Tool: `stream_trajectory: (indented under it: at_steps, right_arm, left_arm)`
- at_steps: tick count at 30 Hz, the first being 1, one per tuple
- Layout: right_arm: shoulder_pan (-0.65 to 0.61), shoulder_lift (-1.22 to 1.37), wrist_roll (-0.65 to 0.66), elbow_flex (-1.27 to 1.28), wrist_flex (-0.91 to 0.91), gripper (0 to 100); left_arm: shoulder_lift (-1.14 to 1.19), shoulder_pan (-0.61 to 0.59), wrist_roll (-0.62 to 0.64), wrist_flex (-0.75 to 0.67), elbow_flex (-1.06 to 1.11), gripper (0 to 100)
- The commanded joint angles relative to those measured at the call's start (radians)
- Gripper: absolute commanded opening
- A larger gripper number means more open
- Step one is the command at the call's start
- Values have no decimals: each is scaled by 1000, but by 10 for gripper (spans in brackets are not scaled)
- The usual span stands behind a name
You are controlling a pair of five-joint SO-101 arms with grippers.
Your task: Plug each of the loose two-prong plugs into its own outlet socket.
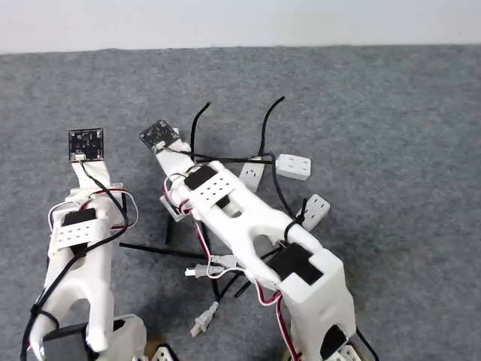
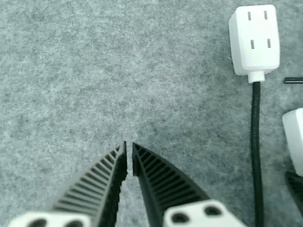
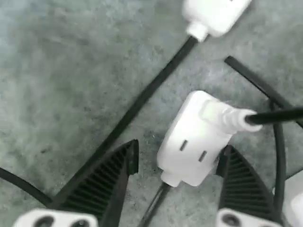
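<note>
The right claw (image 3: 181, 146) is wide open around a white socket (image 3: 189, 142), not squeezing it. The left claw (image 2: 129, 144) is almost closed and holds nothing. A loose plug (image 1: 201, 322) lies by the tabletop's near edge. I think the right claw must grab the socket next.

Overhead camera steeply downward; wrist cameras close above carpet (image 2: 71, 71) and outlet sockets (image 2: 253, 40)

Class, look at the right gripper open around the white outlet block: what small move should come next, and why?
Probably close the right gripper on the outlet block to steady it: its fingers stand open either side, and a loose plug lies on the carpet.
</note>
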Motion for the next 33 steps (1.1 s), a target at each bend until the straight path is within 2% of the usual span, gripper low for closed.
stream_trajectory:
  at_steps: [1, 5, 10, 12, 16, 21, 24, 29, 33]
  right_arm:
    - [-1, -25, -34, -37, -4, 274]
    - [44, 25, -37, -71, -8, 257]
    - [48, 93, -31, -173, 59, 0]
    - [65, 107, -31, -207, 113, 31]
    - [125, 51, -32, -301, 283, 8]
    - [176, -208, -23, -347, 562, 8]
    - [226, -384, 28, -347, 714, 8]
    - [427, -588, 141, -296, 880, 8]
    - [719, -690, 290, -193, 869, 8]
  left_arm:
    - [-23, -8, 8, -25, -12, 14]
    - [-23, -9, 8, -25, -12, 14]
    - [-23, -25, 8, -25, -12, 15]
    - [-23, -25, 8, -25, -12, 15]
    - [-23, -26, 8, -26, -13, 15]
    - [-23, -26, 8, -26, -16, 15]
    - [-23, -26, 8, -26, -18, 15]
    - [-23, -26, 8, -26, -18, 15]
    - [-23, -26, 8, -26, -16, 15]
